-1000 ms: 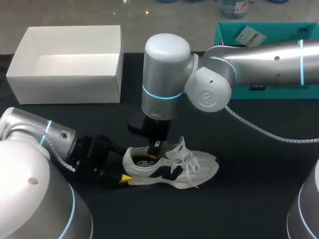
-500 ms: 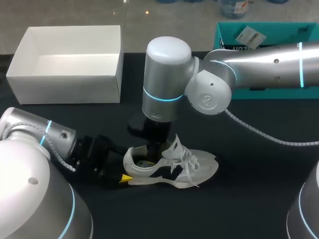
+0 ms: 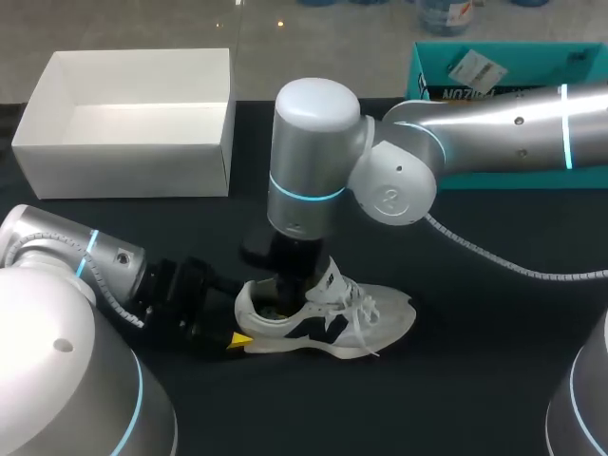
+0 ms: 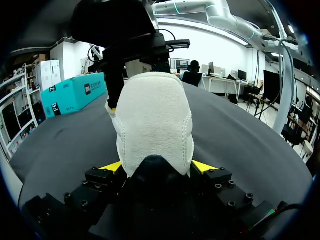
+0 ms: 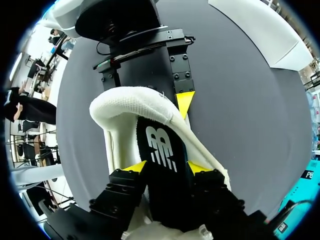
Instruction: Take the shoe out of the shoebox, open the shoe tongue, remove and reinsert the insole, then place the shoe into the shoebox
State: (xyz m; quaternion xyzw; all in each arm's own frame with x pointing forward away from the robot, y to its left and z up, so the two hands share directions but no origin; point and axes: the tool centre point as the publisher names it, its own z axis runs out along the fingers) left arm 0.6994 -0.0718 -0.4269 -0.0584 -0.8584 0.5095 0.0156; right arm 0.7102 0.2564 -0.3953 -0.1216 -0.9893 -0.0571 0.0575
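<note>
While left fingers [image 4: 202, 166] clamp shoe [image 3: 370, 318], right arm [image 3: 313, 152] vertical

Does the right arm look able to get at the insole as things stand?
Probably yes: the right claw sits inside the shoe, with the insole between its fingers, and the left claw grips the heel, steadying it.

Logo on insole [image 5: 162, 155], print on teal box [image 4: 75, 94].

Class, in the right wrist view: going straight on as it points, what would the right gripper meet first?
Probably the inside of the shoe near its heel: the right gripper, holding the insole, points into it. Depth is unclear.
</note>
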